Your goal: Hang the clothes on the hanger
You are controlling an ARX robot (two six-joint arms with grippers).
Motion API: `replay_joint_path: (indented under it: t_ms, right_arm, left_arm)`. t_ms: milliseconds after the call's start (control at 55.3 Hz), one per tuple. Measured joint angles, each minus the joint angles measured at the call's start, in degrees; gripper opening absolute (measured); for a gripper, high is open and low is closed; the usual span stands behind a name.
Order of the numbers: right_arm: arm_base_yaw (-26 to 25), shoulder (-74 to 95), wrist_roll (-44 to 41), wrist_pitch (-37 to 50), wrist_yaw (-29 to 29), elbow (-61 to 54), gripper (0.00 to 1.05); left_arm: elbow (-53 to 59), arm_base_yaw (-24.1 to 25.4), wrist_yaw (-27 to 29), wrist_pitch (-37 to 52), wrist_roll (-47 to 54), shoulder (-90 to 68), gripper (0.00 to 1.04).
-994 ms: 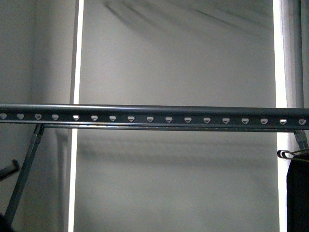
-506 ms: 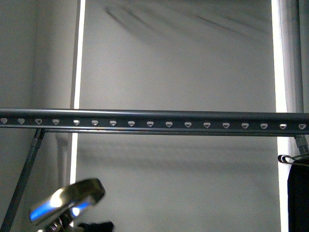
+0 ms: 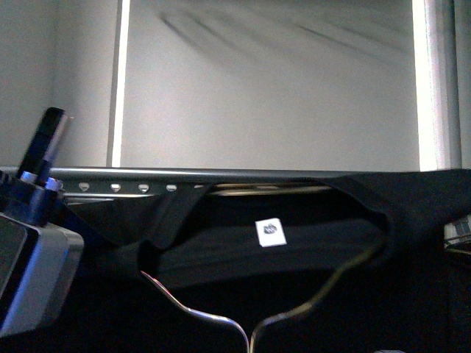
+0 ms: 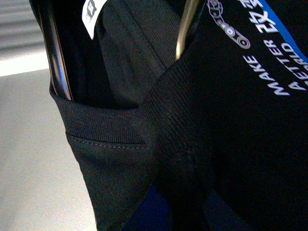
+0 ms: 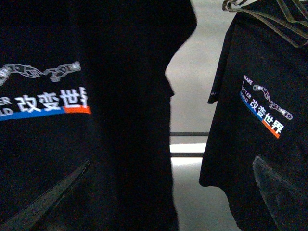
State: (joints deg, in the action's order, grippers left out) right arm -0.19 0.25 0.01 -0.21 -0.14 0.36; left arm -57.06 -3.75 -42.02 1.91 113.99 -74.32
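Observation:
The black T-shirt (image 3: 309,243) is held up in front of the grey rail (image 3: 132,175), neck hole open, white neck label (image 3: 271,232) showing. A metal hanger (image 3: 188,310) sits inside the neck hole. In the left wrist view the ribbed collar (image 4: 110,125) lies over the hanger's wires (image 4: 57,57), with the MAKE print (image 4: 275,72) beside it. My left gripper (image 4: 175,207) is shut on the shirt just below the collar, its fingers mostly covered by fabric. My right gripper (image 5: 166,197) is open and empty beside the shirt's printed front (image 5: 72,96).
My left arm (image 3: 33,228) rises at the left in front of the rail. A second black T-shirt (image 5: 260,120) with the same print hangs from wire hangers (image 5: 269,14) on the right. A pale wall is behind.
The shirt on its hanger has risen into the front view and now covers the lower half and part of the rail. My left arm has come up at the left.

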Motion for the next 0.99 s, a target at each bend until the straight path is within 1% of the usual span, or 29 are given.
replay_joint_path:
  t_ms: [108,307,922,940,958,976,994]
  right_arm:
    - [0.00,0.00,0.00,0.00,0.00,0.00,0.97]
    - [0.00,0.00,0.00,0.00,0.02,0.00,0.97]
    - [0.00,0.00,-0.02,0.00,-0.07,0.00,0.97]
    - [-0.57,0.48,-0.57,-0.20,-2.16,0.07,0.97]
    - [-1.75,1.42,-2.43,0.15,-6.05,0.37,0.97]
    - [-2.56,2.27,-3.43,0.68,-8.24,0.46,0.97]
    - [-4.33,4.63,-5.86,2.75,-12.59,0.72,0.97]
  left_arm:
    - [-1.86,-1.88,0.15,-0.96,2.71,-2.10,0.04]
    - [-3.52,-3.93,2.12,-0.92,3.74,-4.48,0.04]
    - [-3.93,-4.20,2.82,-0.39,3.98,-4.74,0.04]
    - [-3.93,-4.20,2.82,-0.39,3.98,-4.74,0.04]
    - [-3.93,-4.20,2.80,-0.39,3.98,-4.74,0.04]
    - [-3.93,-4.20,2.78,-0.39,3.98,-4.74,0.04]
    - [-3.93,-4.17,2.80,-0.39,3.98,-4.74,0.04]
